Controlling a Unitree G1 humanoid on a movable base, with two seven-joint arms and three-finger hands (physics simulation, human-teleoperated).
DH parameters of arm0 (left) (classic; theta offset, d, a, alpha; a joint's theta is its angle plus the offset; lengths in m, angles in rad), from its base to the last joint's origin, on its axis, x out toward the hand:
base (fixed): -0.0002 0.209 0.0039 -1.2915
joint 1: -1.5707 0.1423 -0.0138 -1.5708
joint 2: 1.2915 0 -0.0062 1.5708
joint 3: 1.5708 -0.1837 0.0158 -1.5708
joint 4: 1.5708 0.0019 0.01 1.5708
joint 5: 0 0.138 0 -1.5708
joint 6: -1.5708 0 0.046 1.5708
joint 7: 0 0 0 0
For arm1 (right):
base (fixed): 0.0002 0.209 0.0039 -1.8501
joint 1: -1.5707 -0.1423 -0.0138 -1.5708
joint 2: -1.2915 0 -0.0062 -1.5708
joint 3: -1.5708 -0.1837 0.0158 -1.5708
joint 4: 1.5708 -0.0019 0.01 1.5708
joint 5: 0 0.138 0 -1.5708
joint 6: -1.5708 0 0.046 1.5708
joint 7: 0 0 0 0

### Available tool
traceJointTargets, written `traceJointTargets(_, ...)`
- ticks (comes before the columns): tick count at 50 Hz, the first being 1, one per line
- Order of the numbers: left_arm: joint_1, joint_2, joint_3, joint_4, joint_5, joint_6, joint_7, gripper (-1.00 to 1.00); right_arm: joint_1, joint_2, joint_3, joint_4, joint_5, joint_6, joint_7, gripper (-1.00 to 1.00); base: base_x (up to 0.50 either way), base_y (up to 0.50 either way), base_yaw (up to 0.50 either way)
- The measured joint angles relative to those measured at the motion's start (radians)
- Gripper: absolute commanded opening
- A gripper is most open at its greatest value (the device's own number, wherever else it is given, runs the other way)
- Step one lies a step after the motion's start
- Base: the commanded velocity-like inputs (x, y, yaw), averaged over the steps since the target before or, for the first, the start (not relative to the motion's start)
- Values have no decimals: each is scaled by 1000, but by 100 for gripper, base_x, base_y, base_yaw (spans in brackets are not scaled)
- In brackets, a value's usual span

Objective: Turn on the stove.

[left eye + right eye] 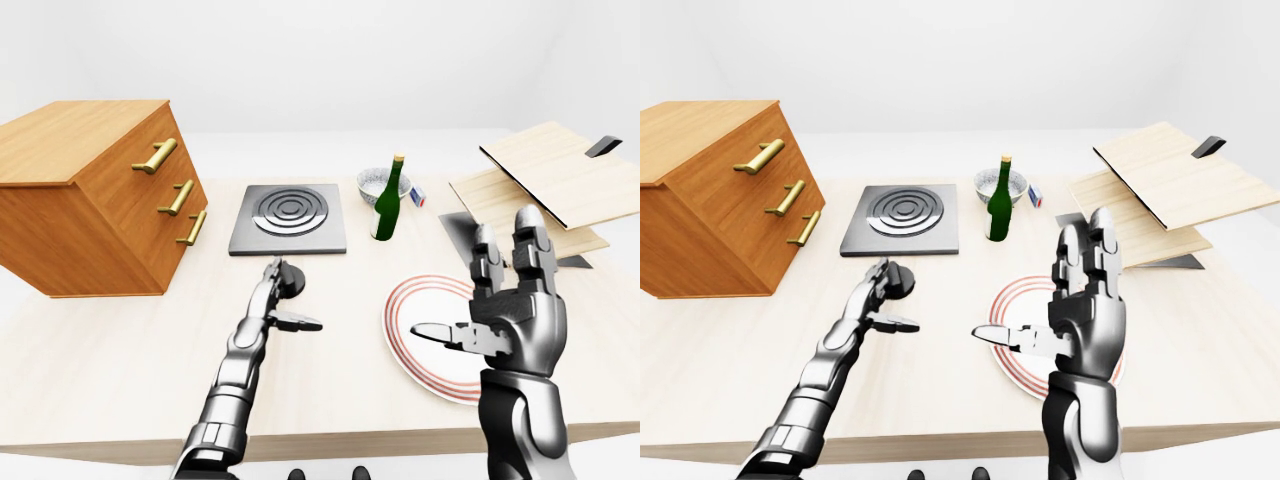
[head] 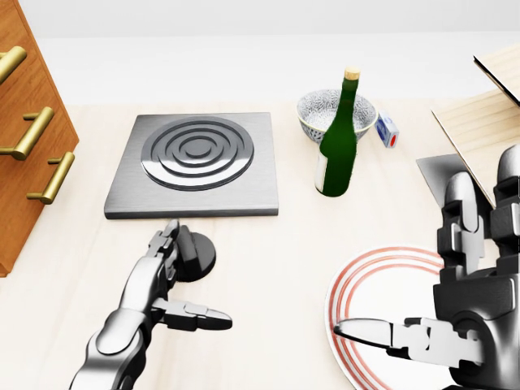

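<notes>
I have my left hand [image 2: 180, 268] open, fingers at the dark knob [image 2: 195, 252] just below the stove [image 2: 195, 165] on the surface [image 2: 268, 260], turn seemingly still pending; right hand [image 2: 455, 325] open, idle.

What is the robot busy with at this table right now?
Its left hand reaches to the dark round knob just below the stove plate in the head view, fingers at the knob, thumb out to the side. Whether it is gripping is unclear. The right hand is held up open over the red-ringed plate, holding nothing. A green bottle, a bowl and a wooden drawer chest stand untouched.
</notes>
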Motion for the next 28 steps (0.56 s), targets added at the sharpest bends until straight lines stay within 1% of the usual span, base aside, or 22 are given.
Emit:
traceJointTargets(4, 68, -12, -33, -90, 27, 0, -11, 100, 6, 3, -13, -22, 14, 0, 4, 100, 0, 0, 0)
traceJointTargets(6, 107, -26, -62, -152, 37, 0, -21, 100, 5, 10, -44, -47, 41, 0, 2, 100, 0, 0, 0)
traceJointTargets(8, 125, -53, -96, -217, 43, 0, -33, 100, -4, 17, -94, -73, 82, 0, -6, 100, 0, 0, 0)
traceJointTargets(13, 131, -115, -196, -380, 66, 0, -51, 100, -38, 22, -249, -128, 225, 0, -46, 100, 0, 0, 0)
traceJointTargets(18, 146, -162, -281, -505, 90, 0, -53, 100, -47, 19, -340, -170, 326, 0, -75, 100, 0, 0, 0)
traceJointTargets(22, 149, -185, -316, -559, 100, 0, -55, 100, -49, 15, -380, -190, 374, 0, -89, 100, 0, 0, 0)
traceJointTargets(28, 161, -202, -349, -608, 112, 0, -53, 100, -48, 15, -405, -209, 406, 0, -98, 100, 0, 0, 0)
